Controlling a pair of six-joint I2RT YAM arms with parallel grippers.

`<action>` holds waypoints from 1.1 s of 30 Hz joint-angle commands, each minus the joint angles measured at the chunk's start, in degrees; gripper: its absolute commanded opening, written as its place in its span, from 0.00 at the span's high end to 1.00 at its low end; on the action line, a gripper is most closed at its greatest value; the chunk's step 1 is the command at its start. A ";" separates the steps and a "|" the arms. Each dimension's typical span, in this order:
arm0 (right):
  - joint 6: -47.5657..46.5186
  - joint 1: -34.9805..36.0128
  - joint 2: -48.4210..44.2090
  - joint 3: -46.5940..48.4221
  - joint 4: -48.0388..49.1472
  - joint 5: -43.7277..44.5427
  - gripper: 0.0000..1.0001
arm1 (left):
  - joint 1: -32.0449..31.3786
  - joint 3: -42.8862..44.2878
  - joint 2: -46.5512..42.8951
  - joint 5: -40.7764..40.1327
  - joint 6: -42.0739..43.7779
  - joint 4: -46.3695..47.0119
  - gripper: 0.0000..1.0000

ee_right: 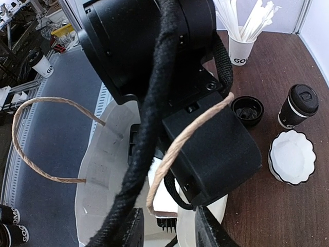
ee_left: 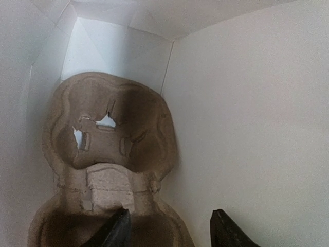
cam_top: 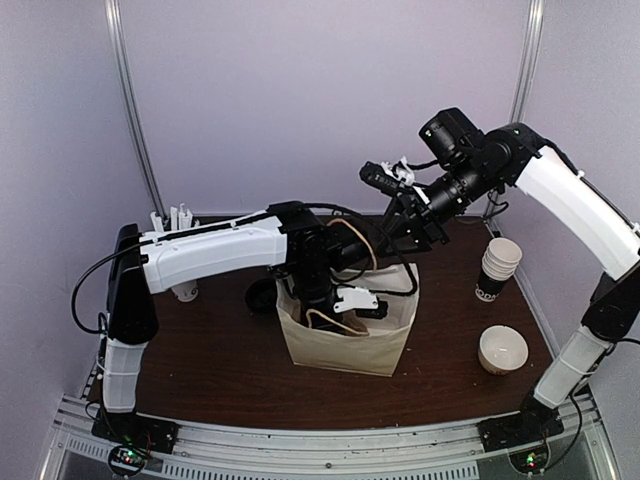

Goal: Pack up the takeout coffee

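The takeout coffee (ee_right: 297, 105), a small paper cup with a black lid, stands on the brown table beside the white paper bag (cam_top: 350, 350). My left gripper (ee_left: 169, 221) is down inside the bag, open and holding nothing. It hangs just above a brown moulded cup carrier (ee_left: 113, 134) lying on the bag's floor. My right gripper (ee_right: 172, 226) sits at the bag's back rim (ee_right: 103, 164). Its fingers stand apart on either side of a twine handle (ee_right: 190, 134) fixed to the rim. The left arm's wrist fills the bag's mouth.
A stack of nested cups (cam_top: 497, 268) and a white bowl (cam_top: 503, 349) stand right of the bag. A cup of straws (ee_right: 241, 49), a loose black lid (ee_right: 247, 110) and a white fluted dish (ee_right: 291, 157) sit near the coffee.
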 commanded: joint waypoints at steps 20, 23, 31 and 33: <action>9.66 2.63 0.45 1.69 7.85 6.36 1.00 | 0.14 -0.08 -0.45 0.17 -0.28 -1.55 0.45; 10.09 0.86 -0.50 1.62 8.30 5.96 1.00 | -0.15 -1.28 -1.05 0.74 0.64 -1.04 0.45; 12.14 -2.93 -2.23 0.66 10.36 9.16 1.00 | -0.77 -4.14 -3.27 -1.70 1.74 1.70 0.48; 13.00 -3.75 -2.21 -0.02 10.96 9.80 1.00 | -0.78 -4.97 -4.76 -1.85 2.02 3.24 0.48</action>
